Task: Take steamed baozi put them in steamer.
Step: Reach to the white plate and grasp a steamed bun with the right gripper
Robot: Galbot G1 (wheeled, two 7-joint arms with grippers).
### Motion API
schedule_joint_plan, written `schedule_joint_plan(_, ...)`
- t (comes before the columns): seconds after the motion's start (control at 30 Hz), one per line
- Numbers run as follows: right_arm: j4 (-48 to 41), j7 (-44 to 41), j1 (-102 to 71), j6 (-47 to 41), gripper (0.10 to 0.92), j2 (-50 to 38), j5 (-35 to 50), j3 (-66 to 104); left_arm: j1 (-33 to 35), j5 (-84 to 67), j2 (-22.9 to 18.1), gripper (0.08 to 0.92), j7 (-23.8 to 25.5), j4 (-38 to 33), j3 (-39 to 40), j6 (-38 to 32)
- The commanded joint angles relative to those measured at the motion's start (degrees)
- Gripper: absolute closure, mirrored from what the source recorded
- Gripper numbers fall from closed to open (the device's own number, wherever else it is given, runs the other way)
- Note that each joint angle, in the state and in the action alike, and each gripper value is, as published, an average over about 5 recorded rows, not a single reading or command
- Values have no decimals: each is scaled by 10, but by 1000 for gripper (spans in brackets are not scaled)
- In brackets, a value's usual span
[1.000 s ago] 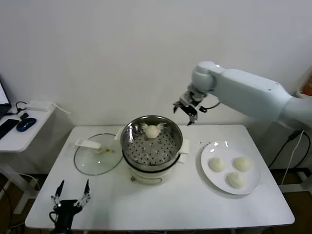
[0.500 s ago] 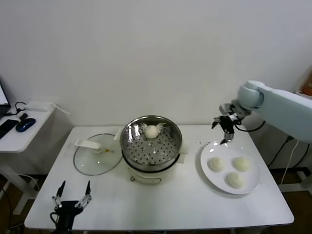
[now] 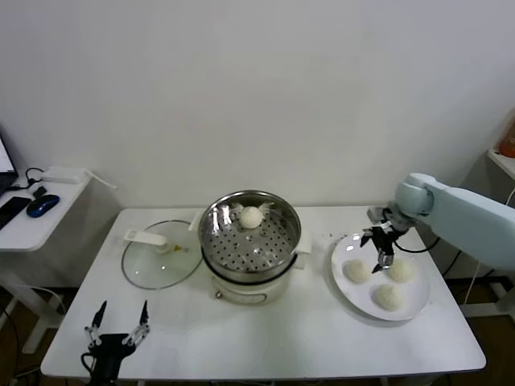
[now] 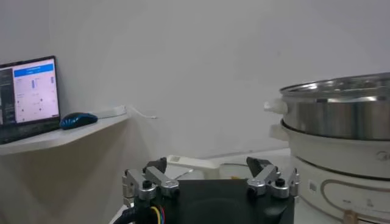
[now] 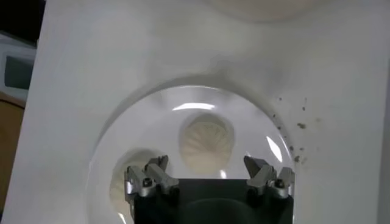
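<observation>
Steamed baozi: four; one (image 3: 251,215) lies in the steamer (image 3: 250,241), three on the white plate (image 3: 414,301) at the bench's (image 3: 265,338) right.
Right tool (image 3: 381,248): reaching in from the right, pointing down over the plate, fingers spread, holding nothing.
Left tool (image 3: 117,323): parked low at the bench's front-left edge, fingers apart.
Hidden: the right wrist view shows one plate bun (image 5: 207,145) whole, another cut off by the tool.
Glass lid (image 3: 161,259): one, left of the steamer.
</observation>
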Motion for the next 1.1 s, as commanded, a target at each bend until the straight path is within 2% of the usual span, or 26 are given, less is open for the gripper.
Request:
schedule_joint_plan(0.03,-45,6,-45,-2,203,27,-17,26,0,0,0,177,0,3,0,1)
schedule_joint_plan(0.5,-97,7,-61,10,203,57,-47,53,-8,0,0,177,0,13,-1,2)
schedule_joint_plan(1.1,-105,6,-79,11,203,71,-57,63,-11,-2,0,177,0,16,-3,3)
